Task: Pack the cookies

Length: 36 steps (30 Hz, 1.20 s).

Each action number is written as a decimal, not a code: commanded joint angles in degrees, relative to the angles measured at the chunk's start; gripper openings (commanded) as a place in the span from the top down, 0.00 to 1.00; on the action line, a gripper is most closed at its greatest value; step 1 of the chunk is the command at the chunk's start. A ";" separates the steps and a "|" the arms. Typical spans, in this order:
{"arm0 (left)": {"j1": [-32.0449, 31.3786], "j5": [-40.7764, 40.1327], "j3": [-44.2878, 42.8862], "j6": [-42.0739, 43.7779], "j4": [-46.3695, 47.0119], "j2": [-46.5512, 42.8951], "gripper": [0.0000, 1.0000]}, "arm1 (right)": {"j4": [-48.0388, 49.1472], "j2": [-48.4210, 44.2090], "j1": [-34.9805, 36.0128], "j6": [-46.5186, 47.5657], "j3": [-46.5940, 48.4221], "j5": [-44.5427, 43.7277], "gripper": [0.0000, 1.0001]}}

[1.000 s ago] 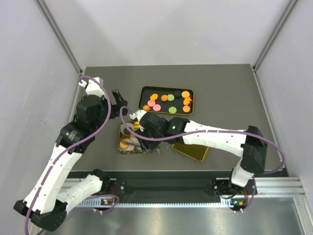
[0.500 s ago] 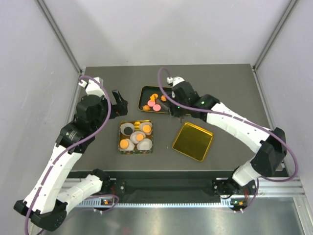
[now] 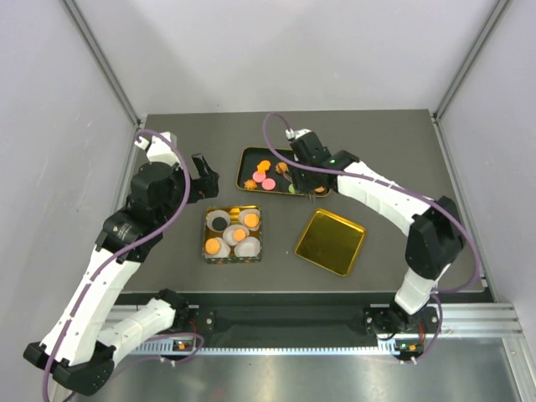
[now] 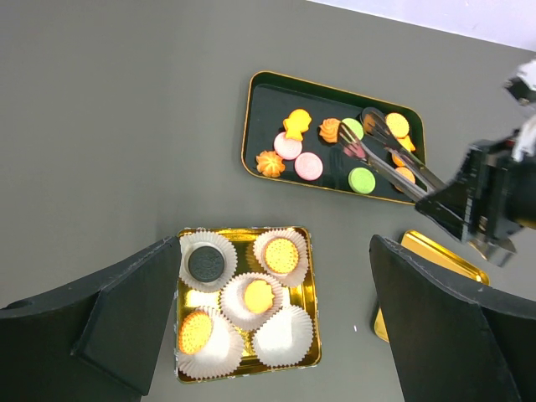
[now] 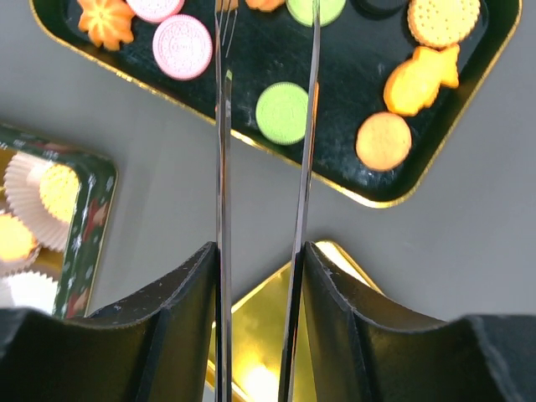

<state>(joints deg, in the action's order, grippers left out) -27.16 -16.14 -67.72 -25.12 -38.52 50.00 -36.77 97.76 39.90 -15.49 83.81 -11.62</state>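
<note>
The left gripper is held spread wide with nothing in it, beside the gold tin. Paper cups are packed in the tin. Four of them hold cookies, one of which is dark. More cookies lie in the black tray beyond. Tongs are clamped by the right gripper, with their tips over the tray; whether anything is pinched cannot be told. In the top view the tray's right end is hidden by the right arm. A gold lid lies right of the tin, with bare table between them.
</note>
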 commanded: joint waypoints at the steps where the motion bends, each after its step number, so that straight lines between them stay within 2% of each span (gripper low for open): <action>1: 0.09 -0.64 -1.88 0.95 2.22 -0.69 0.01 | 1.71 2.35 -0.61 1.51 5.39 -1.13 0.57; 11: 0.09 -1.00 -2.15 1.13 1.78 -0.69 0.01 | 1.71 6.74 -0.70 2.30 7.86 -2.18 0.57; 36: 0.09 -0.47 -2.24 1.04 2.14 0.10 0.01 | 2.23 9.47 -0.61 2.92 9.35 -1.22 0.57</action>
<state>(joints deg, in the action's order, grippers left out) -27.16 -16.16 -67.72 -24.91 -38.57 50.04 -36.34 107.26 39.88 -13.34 90.08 -12.58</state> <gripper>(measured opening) 0.991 0.431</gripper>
